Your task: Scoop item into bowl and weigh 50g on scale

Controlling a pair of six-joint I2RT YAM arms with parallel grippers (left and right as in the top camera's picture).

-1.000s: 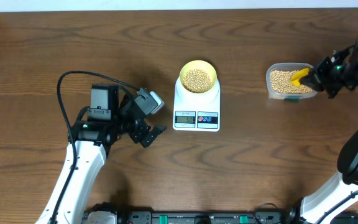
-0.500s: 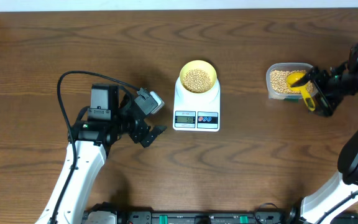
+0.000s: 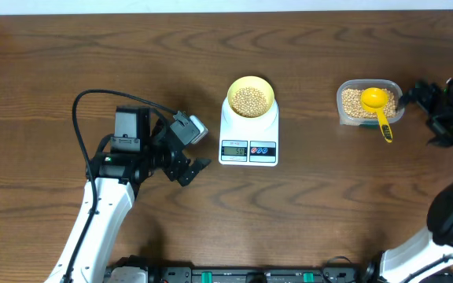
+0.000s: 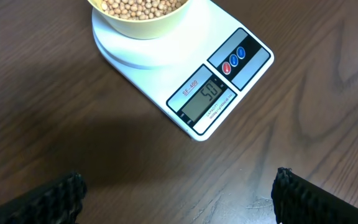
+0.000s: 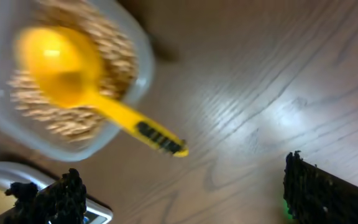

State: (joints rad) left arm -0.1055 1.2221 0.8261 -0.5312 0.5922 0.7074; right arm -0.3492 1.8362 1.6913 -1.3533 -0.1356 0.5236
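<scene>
The pale-yellow bowl [image 3: 250, 97] stands on the white scale [image 3: 248, 137], filled with beige beans [image 3: 249, 100]. In the left wrist view the bowl [image 4: 143, 22] is at the top edge and the scale [image 4: 241, 74] has its display lit. My left gripper [image 3: 199, 148] is open over bare table left of the scale, its jaws [image 4: 178, 186] wide apart with nothing between them. My right gripper [image 3: 426, 116] is open just right of the tub, clear of the spoon, and in its own view the right gripper [image 5: 182, 180] holds nothing.
A clear plastic tub [image 3: 397, 101] of beans [image 3: 356, 104] sits at the right. A yellow measuring spoon [image 3: 378, 102] lies with its scoop in the tub and its handle [image 5: 157, 137] sticking out over the rim. The left arm's cable [image 3: 101, 98] loops over the table.
My right gripper has opened, let go of the yellow spoon and drawn back to the right. The spoon now rests in the tub. The left arm has not moved.
</scene>
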